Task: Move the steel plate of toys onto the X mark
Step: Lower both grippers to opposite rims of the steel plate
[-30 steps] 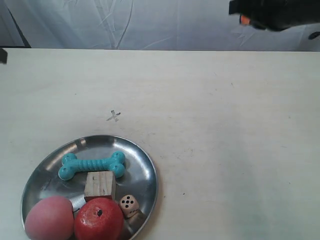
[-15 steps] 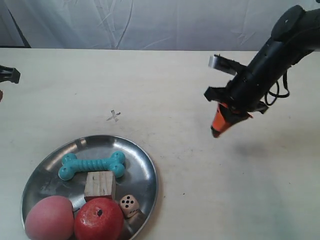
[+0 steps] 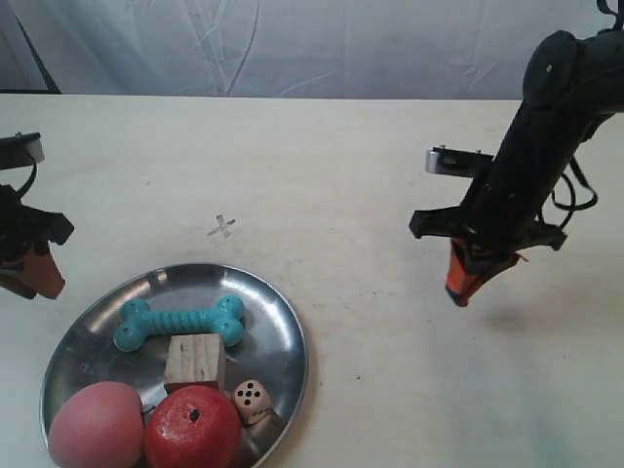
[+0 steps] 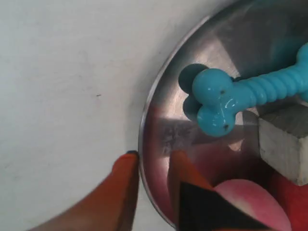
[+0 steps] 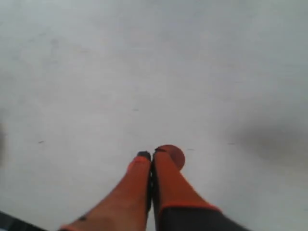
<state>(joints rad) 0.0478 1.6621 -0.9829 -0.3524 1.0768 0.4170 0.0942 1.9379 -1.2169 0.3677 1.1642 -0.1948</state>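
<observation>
The steel plate (image 3: pixel 185 283) lies at the front left of the cream table and holds the teal bone (image 3: pixel 178 323), wooden cube (image 3: pixel 195 361), white die (image 3: pixel 253 399), red apple (image 3: pixel 192 429) and pink ball (image 3: pixel 96 426). The faint X mark (image 3: pixel 222 227) sits just beyond the plate. My left gripper (image 3: pixel 39 283) hangs by the plate's left rim. In the left wrist view it (image 4: pixel 153 155) is open, one finger on each side of the plate (image 4: pixel 202 53) rim, close to the bone (image 4: pixel 240 94). My right gripper (image 3: pixel 460 292) (image 5: pixel 151 154) is shut and empty over bare table.
A white cloth backdrop (image 3: pixel 312 44) runs along the table's far edge. The right arm (image 3: pixel 546 146) reaches down from the upper right, well away from the plate. Bare tabletop (image 3: pixel 390 370) lies between the plate and that arm.
The right arm swung down into view and now points its shut gripper at the table. The left arm came in from the left edge and down towards the plate's rim. Plate and toys stayed put.
</observation>
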